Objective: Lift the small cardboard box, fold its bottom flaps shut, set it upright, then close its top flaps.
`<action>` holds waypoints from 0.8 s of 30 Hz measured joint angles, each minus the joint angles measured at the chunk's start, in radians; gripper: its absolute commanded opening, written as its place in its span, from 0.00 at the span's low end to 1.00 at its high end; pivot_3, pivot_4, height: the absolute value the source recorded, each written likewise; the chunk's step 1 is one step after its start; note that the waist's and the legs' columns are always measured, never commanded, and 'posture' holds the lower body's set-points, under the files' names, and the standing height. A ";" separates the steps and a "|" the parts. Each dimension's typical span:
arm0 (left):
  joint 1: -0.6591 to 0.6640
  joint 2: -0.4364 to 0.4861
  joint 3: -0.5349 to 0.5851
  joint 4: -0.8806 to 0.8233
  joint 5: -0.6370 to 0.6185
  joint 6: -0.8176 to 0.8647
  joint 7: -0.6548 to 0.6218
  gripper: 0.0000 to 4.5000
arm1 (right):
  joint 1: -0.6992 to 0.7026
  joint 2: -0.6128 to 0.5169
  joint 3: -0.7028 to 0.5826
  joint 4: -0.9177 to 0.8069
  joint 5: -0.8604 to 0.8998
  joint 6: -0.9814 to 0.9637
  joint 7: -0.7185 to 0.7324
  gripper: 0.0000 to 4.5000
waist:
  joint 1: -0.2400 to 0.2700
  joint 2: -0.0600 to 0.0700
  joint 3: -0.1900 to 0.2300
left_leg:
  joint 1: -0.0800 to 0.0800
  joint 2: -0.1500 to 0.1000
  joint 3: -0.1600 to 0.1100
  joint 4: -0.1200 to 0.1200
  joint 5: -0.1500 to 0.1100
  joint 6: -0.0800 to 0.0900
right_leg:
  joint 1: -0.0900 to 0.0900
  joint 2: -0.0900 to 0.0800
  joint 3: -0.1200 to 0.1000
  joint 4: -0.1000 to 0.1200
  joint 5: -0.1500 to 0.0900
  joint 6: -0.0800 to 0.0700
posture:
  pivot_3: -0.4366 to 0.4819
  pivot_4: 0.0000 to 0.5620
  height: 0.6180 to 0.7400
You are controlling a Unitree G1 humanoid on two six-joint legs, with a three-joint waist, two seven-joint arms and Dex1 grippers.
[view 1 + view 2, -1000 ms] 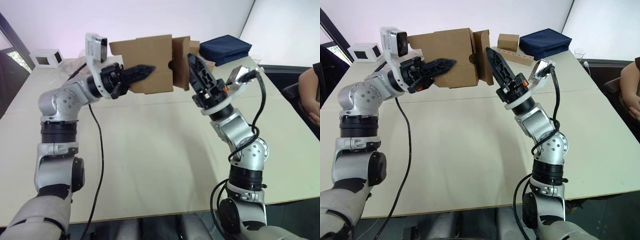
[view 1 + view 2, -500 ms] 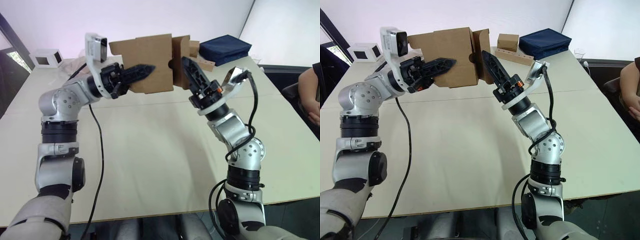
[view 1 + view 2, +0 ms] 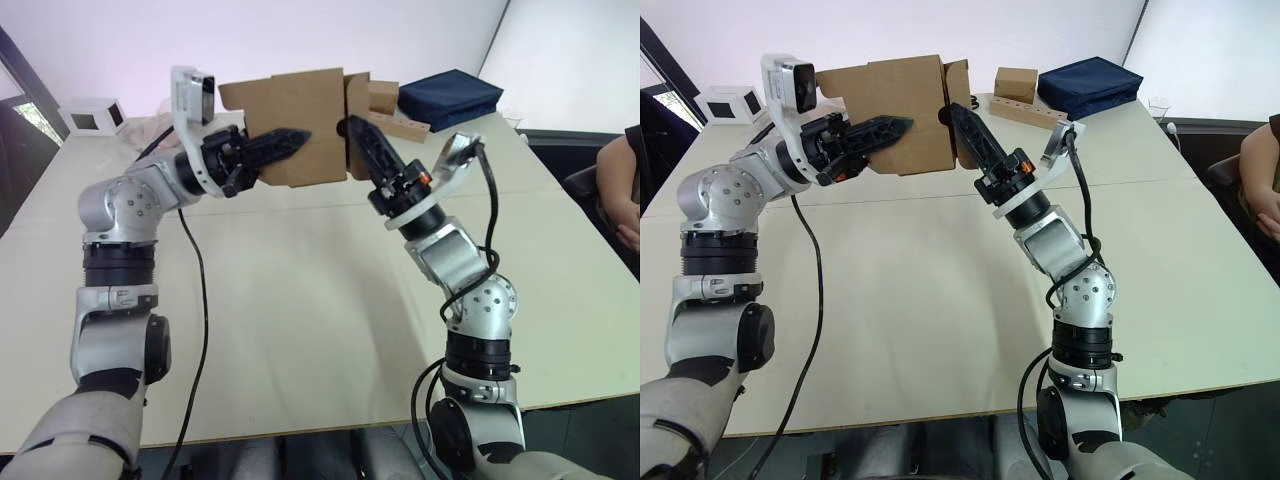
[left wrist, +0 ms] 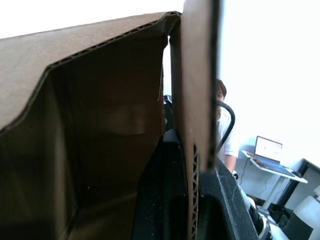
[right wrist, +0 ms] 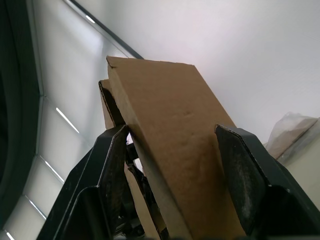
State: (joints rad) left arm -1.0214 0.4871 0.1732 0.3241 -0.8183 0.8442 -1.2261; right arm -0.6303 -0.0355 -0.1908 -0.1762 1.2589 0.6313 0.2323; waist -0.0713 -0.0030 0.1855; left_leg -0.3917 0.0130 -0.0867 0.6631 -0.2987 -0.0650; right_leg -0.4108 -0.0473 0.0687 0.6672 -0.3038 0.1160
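Observation:
The small cardboard box (image 3: 295, 120) hangs in the air above the far half of the table, lying on its side. My left gripper (image 3: 288, 139) is shut on the box's near wall; in the left wrist view one finger (image 4: 165, 200) lies inside the box and the other outside. My right gripper (image 3: 357, 132) reaches up and left to the flaps at the box's right end. It is open, and in the right wrist view a flap (image 5: 175, 130) stands between its two fingers (image 5: 107, 170).
A brown box (image 3: 1016, 83) on a long cardboard strip (image 3: 1025, 113) and a navy bag (image 3: 450, 95) lie at the back right. A white cube box (image 3: 95, 115) stands at the back left. A person's arm (image 3: 622, 205) is at the right edge. The table (image 3: 300, 300) stretches below.
My right gripper has moved left and slightly down to the box's right end, and the flap there now stands closer against the box. The left arm and the box have stayed still.

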 measured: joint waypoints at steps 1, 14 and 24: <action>0.000 0.000 0.000 0.000 0.000 -0.001 0.000 0.00 | 0.000 0.001 0.001 -0.001 0.000 -0.001 0.000 0.63 | 0.000 0.000 0.000 | 0.000 0.000 0.000 0.000 0.000 0.000 | 0.000 0.000 0.000 0.000 0.000 0.000 | 0.48 0.27 1.00; 0.000 -0.017 0.010 0.020 0.000 -0.008 0.011 0.00 | 0.008 0.015 0.012 -0.046 0.000 -0.002 0.005 0.63 | 0.000 0.000 0.000 | 0.000 0.000 0.000 0.000 0.000 0.000 | 0.000 0.000 0.000 0.000 0.000 0.000 | 0.48 0.27 1.00; 0.000 -0.020 0.024 0.033 0.002 -0.015 0.030 0.00 | 0.036 0.062 0.045 -0.065 -0.019 -0.027 -0.011 0.63 | 0.000 0.000 0.000 | 0.000 0.000 0.000 0.000 0.000 0.000 | 0.000 0.000 0.000 0.000 0.000 0.000 | 0.48 0.27 1.00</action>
State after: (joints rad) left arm -1.0215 0.4672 0.1968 0.3575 -0.8162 0.8291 -1.1961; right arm -0.5938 0.0263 -0.1454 -0.2415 1.2399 0.6046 0.2217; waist -0.0710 -0.0030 0.1855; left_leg -0.3917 0.0130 -0.0868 0.6630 -0.2987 -0.0651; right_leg -0.4110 -0.0472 0.0687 0.6673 -0.3038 0.1160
